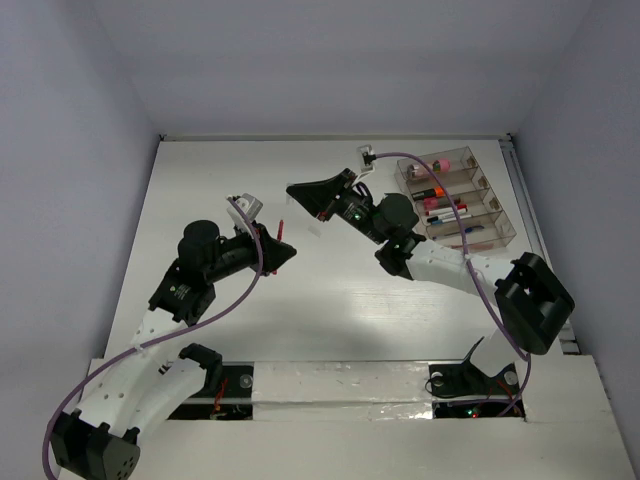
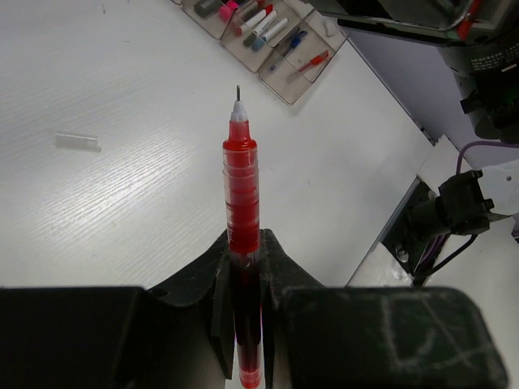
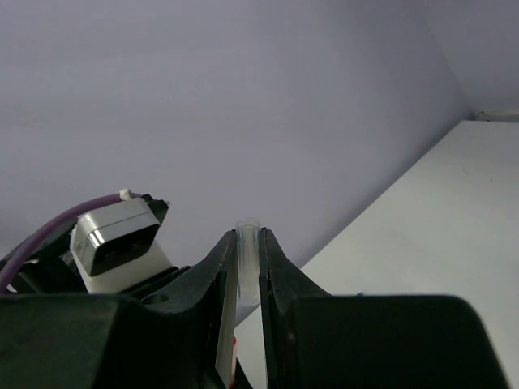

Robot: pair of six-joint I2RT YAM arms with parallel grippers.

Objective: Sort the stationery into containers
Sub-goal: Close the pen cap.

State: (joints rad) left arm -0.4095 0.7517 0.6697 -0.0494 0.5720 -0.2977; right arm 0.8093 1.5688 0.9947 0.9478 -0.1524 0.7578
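Clear organiser (image 1: 505, 222) stands far right from above; left gripper (image 1: 287, 252) and right gripper (image 1: 296, 191) face each other mid-table, probably to cap a pen. Left wrist: clenched on the red pen (image 2: 242, 186), long axis across the fingers, nib toward the organiser. Right wrist: pinching a clear cap (image 3: 247, 279), its end poking outward.
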